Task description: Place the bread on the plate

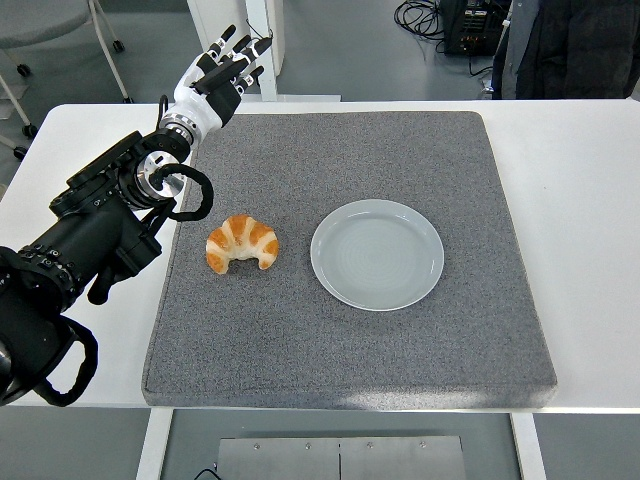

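The croissant [242, 243] is lying on the grey felt mat [300, 340], curved side up with both tips pointing toward the near edge, just to the left of the pale blue-grey plate [425, 285] and not touching it — a narrow strip of mat is showing between them. The plate is sitting empty near the mat's middle, so nothing is yet done beyond the approach. The left hand [222, 75] is hovering well apart from the bread, up at the mat's far left corner, its fingers spread and extended and holding nothing; the forearm is angling in from the left edge over the white table [580, 200]. The right arm is not showing at all. To do this step well, the hand is probably needing to come down and toward the near side until it is directly over the croissant's thick middle, keeping the fingers wide until they are straddling the arch, then closing gently across the narrow width — the pastry looks soft and flaky, so a hard squeeze is likely to crush it. A short lift and a small shift to the right should be enough to reach the plate.
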### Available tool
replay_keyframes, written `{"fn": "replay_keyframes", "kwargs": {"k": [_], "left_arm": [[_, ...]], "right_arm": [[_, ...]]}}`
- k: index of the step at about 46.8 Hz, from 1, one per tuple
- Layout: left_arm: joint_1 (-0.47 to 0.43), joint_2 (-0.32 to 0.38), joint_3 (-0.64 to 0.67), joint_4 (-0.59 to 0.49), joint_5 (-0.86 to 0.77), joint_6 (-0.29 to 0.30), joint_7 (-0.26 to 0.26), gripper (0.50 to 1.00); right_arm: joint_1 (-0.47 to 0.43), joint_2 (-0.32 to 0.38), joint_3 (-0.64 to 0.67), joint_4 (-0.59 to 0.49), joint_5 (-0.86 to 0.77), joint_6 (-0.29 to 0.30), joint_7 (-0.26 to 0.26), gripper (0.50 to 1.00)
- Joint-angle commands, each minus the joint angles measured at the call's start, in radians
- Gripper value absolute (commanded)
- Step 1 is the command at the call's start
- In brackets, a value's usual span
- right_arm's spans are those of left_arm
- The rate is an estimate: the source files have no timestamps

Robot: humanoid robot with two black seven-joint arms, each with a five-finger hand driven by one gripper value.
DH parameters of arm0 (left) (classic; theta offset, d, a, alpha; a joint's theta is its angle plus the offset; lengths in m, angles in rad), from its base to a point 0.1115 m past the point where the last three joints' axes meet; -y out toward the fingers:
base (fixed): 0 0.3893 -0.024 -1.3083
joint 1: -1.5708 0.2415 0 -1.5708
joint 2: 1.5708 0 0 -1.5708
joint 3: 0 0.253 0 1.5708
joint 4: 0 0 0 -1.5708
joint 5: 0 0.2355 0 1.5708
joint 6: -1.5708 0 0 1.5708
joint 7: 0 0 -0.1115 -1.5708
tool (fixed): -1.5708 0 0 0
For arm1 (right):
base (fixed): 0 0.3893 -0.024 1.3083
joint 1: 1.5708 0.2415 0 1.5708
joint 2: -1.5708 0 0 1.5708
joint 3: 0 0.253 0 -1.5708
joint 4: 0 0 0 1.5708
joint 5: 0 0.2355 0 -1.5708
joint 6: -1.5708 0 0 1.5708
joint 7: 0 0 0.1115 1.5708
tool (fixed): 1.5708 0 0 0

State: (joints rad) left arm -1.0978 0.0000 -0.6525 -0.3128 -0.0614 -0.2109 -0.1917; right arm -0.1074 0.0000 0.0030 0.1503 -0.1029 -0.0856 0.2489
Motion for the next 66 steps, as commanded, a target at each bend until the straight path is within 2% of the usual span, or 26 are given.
{"fn": "replay_keyframes", "kwargs": {"k": [1, 26, 37, 44, 58, 62, 66], "left_arm": [[0.001, 0.0, 0.001, 0.0, 0.0, 0.001, -0.002, 0.992], [0.001, 0.0, 0.001, -0.005, 0.0, 0.008, 0.0, 0.992], [0.035, 0.003, 0.001, -0.155, 0.0, 0.01, 0.002, 0.992], [0.045, 0.052, 0.008, -0.252, 0.002, 0.044, 0.006, 0.992], [0.084, 0.198, 0.016, -0.476, 0.002, 0.048, 0.037, 0.992], [0.09, 0.222, 0.022, -0.512, 0.002, 0.05, 0.072, 0.992], [0.113, 0.262, 0.022, -0.568, 0.005, 0.048, 0.155, 0.992]], "right_arm": [[0.0, 0.0, 0.0, 0.0, 0.0, 0.0, 0.0, 1.0], [0.0, 0.0, 0.0, 0.0, 0.0, 0.0, 0.001, 1.0], [0.0, 0.0, 0.0, 0.0, 0.0, 0.0, 0.001, 1.0], [0.0, 0.0, 0.0, 0.0, 0.0, 0.001, 0.0, 1.0], [0.0, 0.0, 0.0, 0.0, 0.0, 0.0, 0.001, 1.0], [0.0, 0.0, 0.0, 0.0, 0.0, 0.0, 0.001, 1.0], [0.0, 0.0, 0.0, 0.0, 0.0, 0.0, 0.0, 1.0]]}}
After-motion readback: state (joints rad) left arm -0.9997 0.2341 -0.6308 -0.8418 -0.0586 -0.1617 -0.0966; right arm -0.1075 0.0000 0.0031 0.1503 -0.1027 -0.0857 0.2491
